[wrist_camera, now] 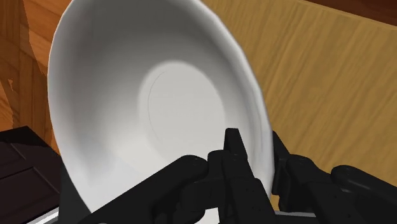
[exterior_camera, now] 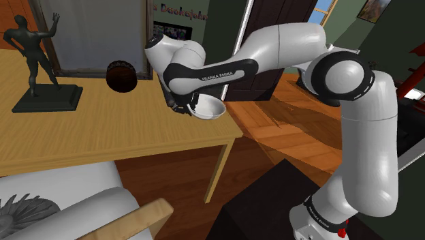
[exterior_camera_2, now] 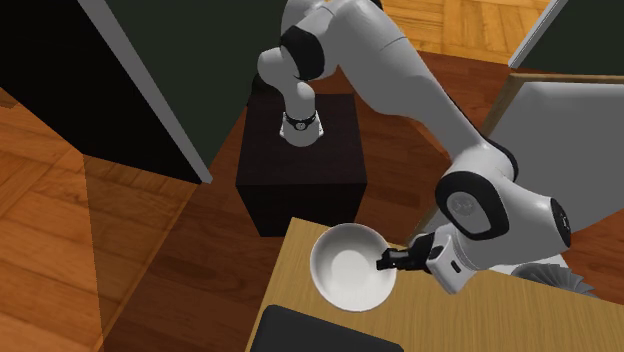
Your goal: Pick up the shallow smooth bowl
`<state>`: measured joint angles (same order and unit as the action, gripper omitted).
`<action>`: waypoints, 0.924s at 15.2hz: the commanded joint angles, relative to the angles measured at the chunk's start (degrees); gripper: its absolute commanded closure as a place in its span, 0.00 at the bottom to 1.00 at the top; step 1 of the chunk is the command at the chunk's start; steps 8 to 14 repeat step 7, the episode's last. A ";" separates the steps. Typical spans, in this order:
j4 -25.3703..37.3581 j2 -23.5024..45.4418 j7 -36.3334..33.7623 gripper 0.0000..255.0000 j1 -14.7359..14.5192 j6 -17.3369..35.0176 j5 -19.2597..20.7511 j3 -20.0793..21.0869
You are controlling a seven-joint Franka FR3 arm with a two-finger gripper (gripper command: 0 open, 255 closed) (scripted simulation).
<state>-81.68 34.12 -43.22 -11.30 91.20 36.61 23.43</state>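
**Bowl pinched by rim at table corner**

I see the gripper clamped on the white bowl: one finger sits inside the rim, the other outside. In the second exterior view the bowl sits over the corner of the wooden table, on the side near the black stand. I can't tell whether it touches the top. A dark statue and a dark round pot stand further back.
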 commanded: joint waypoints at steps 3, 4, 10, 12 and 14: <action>1.48 -1.02 1.16 1.00 -0.10 -2.13 -0.40 0.18; 1.92 -1.23 1.44 1.00 -0.15 -2.69 -0.49 0.22; 2.44 -1.46 1.77 1.00 -0.21 -3.33 -0.58 0.26; 2.44 -1.46 1.77 1.00 -0.21 -3.33 -0.58 0.26; 2.44 -1.46 1.77 1.00 -0.21 -3.33 -0.58 0.26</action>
